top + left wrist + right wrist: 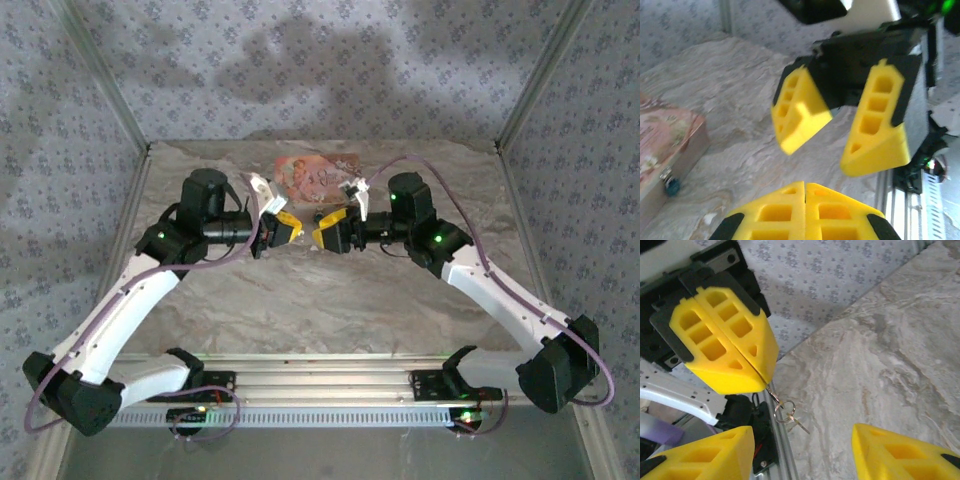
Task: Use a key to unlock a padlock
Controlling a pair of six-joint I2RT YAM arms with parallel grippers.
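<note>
My left pincer (765, 384), pressed together, pinches the key ring (785, 412) so it dangles before my spread right pincer (834, 150), probably for a handover. The padlock (672, 186) hangs on the box (670, 132) nearby.

Box (318, 178) sat far-centre on bench (330, 300), padlock (672, 187) at its front; left claw (285, 229), key ring (785, 412) at its tip, faced right claw (324, 230).

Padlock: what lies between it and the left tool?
Bare tabletop, in the left wrist view. The padlock hangs on the front of the pink box; the left tool, shut on the key ring, is apart from it.
</note>
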